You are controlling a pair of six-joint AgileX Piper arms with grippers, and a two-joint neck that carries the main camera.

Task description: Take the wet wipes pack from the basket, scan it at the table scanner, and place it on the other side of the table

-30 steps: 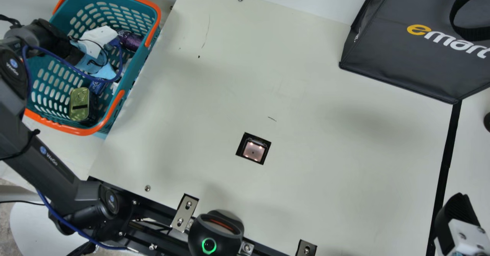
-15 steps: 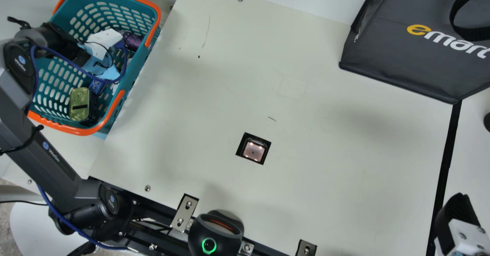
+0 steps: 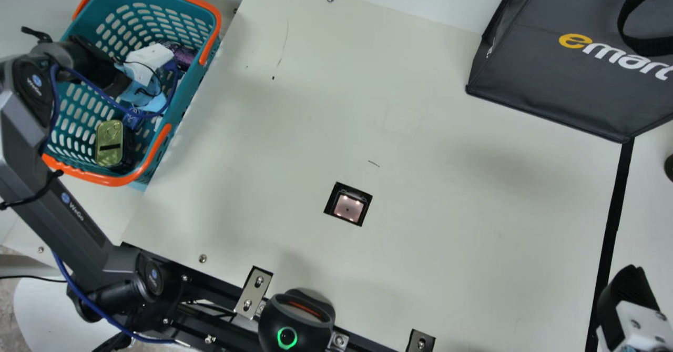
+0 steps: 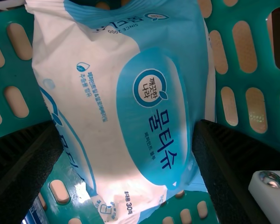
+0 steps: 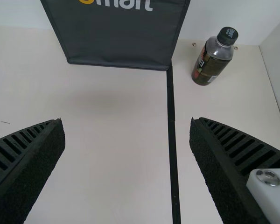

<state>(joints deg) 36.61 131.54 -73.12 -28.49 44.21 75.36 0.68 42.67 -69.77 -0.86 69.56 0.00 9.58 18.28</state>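
Inside the teal basket (image 3: 202,86), at the main view's left, my left gripper (image 3: 150,61) points down, its fingertips hidden there. In the left wrist view the left gripper (image 4: 128,126) stands wide open, one finger at each side of the white and blue wet wipes pack (image 4: 107,107), which lies over the basket's perforated wall (image 4: 228,79). My right gripper (image 3: 628,294) is at the main view's lower right corner. Open and with nothing between its fingers, the right gripper (image 5: 127,126) shows in its wrist view. The table scanner (image 3: 348,208) is a dark square with a lit window.
A gold-topped can (image 3: 109,142) and a purple item (image 3: 184,56) share the basket. The dark bag (image 3: 568,78) stands at the back right, a bottle (image 5: 213,58) beyond the black tape line (image 5: 172,140). A round black device (image 3: 297,320) sits at the near edge.
My left arm has moved down a little within the basket. The right arm and the things on the table have stayed where they were.
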